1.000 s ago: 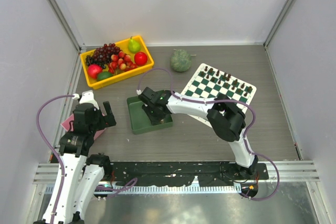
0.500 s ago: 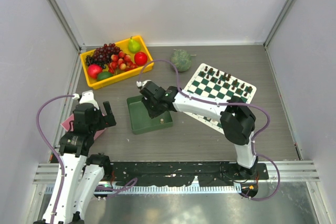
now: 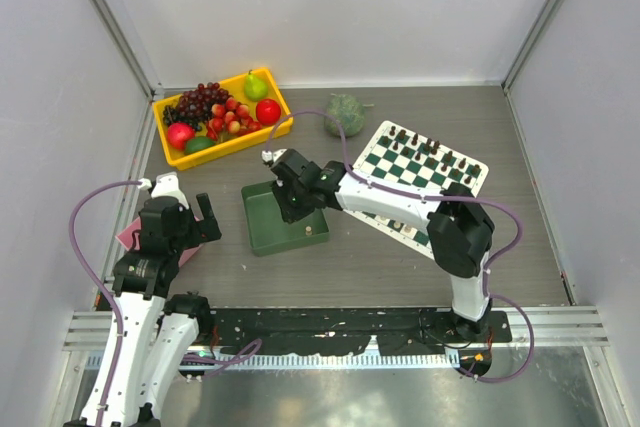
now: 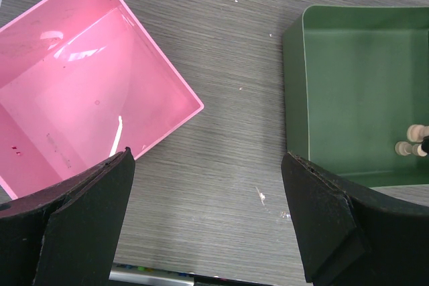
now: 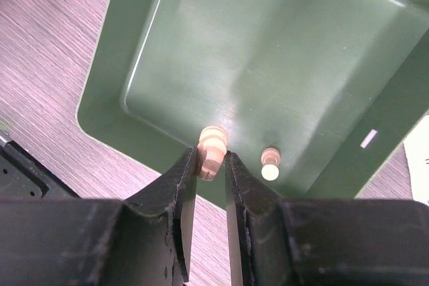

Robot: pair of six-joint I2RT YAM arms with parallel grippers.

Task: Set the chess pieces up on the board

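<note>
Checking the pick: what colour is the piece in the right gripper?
The piece is cream, best seen in the right wrist view.

The chess piece (image 5: 212, 151) between my matt black fingers (image 5: 177, 199) looks like pale, smooth wood; the green tray (image 5: 281, 45) is satiny plastic (table (image 5: 47, 65) grained, brushed).

Green tray (image 3: 265, 229) sits on desk (image 3: 370, 265). Pink tray (image 4: 80, 98) lies left of it. Yellow bin (image 3: 236, 144) of fruit stands behind-left, and a round green fruit (image 3: 344, 115) behind-right.
</note>
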